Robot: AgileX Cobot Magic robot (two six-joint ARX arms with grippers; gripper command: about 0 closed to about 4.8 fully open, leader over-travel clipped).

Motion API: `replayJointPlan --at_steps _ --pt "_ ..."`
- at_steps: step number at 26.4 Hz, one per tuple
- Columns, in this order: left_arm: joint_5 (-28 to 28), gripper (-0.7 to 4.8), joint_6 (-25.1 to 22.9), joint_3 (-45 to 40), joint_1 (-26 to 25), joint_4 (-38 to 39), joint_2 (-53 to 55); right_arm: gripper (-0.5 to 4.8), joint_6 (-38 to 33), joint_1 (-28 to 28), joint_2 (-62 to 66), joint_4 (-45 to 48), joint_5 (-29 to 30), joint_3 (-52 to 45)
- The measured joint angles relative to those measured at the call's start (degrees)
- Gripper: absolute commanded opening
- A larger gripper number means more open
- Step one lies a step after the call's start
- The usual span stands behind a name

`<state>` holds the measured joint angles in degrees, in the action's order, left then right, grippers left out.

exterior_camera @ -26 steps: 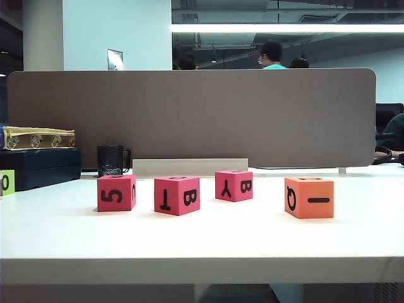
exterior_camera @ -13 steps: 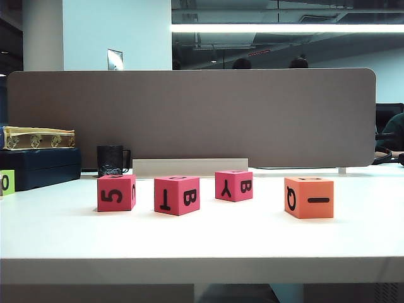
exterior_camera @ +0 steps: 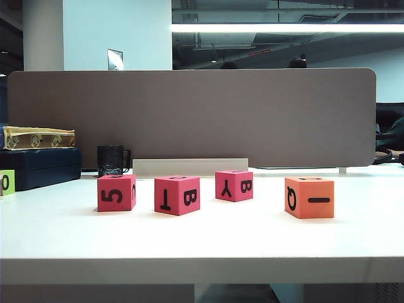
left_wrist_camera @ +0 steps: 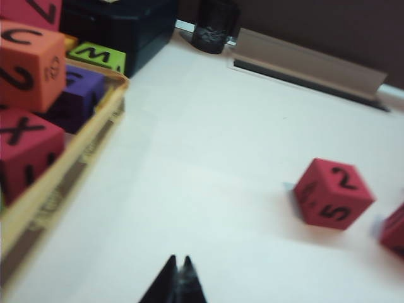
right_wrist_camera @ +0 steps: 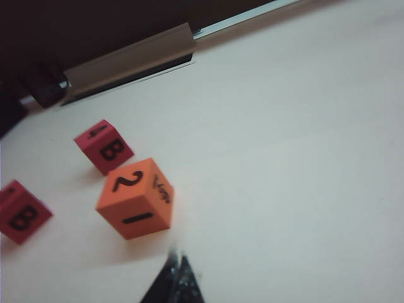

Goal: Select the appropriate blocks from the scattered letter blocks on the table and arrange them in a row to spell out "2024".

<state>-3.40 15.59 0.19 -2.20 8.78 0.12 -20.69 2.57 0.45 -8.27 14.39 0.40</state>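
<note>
On the white table (exterior_camera: 202, 243), the four blocks stand in a loose line parallel to the front edge, well back from it toward the grey-brown partition panel (exterior_camera: 189, 113), each apart from the next; I judge they lie as scattered, not yet arranged. From left to right: the pink-red block with 5 (exterior_camera: 116, 192), which shows a 2 on top in the left wrist view; the pink-red block with T and B (exterior_camera: 177, 195); the pink-red block with Y and B (exterior_camera: 233, 185), slightly nearer the panel, with a 4 on top in the right wrist view; and the orange block (exterior_camera: 309, 197), with a 2 on top. Being cubes, they have no long axis; the T and Y on their fronts stand upside down. The left gripper (left_wrist_camera: 178, 278) hangs over bare table beside the tray of spare blocks (left_wrist_camera: 76, 151), its jaws pressed together on nothing. The right gripper (right_wrist_camera: 177, 276) hovers well away from the orange block, jaws also pressed together, empty.
</note>
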Motion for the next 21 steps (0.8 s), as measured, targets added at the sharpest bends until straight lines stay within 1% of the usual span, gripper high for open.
replayJointPlan --at_steps 4,6,8,11,15,21 --pt "-4.9 -0.06 6.2 0.0 0.0 -1.7 0.0 -0.05 -7.0 0.0 0.0 1.5 1.5 0.0" --pt "-8.3 -0.05 8.9 0.0 0.0 -3.4 0.0 -0.05 -8.9 0.0 0.0 2.8 3.0 0.1" --pt "-14.2 -0.06 12.4 1.3 0.0 -3.6 0.0 -0.05 -9.7 0.0 0.0 3.4 6.6 4.4" --pt "-15.5 -0.06 13.6 3.7 0.0 -2.6 0.0 -0.05 -9.3 0.0 0.0 3.7 7.3 9.1" --pt "-15.5 -0.06 13.9 8.0 0.0 -1.4 0.3 -0.05 -6.4 0.0 1.5 0.6 7.5 16.4" --pt "-15.6 -0.06 13.4 17.2 0.0 2.2 3.7 -0.05 -0.5 0.0 13.5 -5.7 8.4 29.4"
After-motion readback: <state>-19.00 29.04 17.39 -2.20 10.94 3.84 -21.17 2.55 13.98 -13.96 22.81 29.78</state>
